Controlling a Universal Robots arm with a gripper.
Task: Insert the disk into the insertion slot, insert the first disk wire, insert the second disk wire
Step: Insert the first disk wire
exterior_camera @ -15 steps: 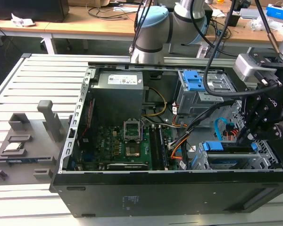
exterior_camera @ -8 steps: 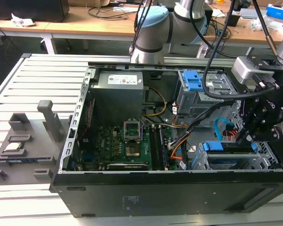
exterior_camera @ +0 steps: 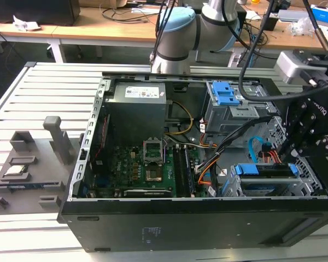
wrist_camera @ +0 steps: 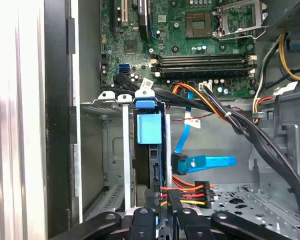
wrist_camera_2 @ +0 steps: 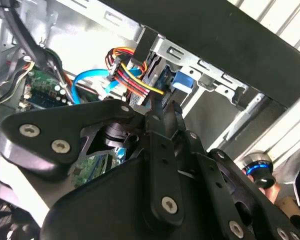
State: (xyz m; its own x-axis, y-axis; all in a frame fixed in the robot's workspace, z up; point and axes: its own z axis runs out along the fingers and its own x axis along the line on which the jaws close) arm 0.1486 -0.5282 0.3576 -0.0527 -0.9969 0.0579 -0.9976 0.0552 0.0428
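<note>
At the case's (exterior_camera: 180,224) four o'clock in the exterior view, the gripper's (wrist_camera_2: 163,109) jaws are part open at the disk wire's probably rigid plug (leads limp), beside the disk (wrist_camera: 149,129).

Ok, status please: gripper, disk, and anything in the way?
Gripper part open at power connector at disk. Disk seated in insertion slot. Blue data cable loose beside, not blocking.

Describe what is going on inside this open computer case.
A robot arm's gripper is down at the insertion slot, where the disk in its blue frame already sits. It is right at a plug with red, yellow and black wires at the disk's end. A light blue cable ends beside the disk; whether it is plugged in is unclear.
</note>
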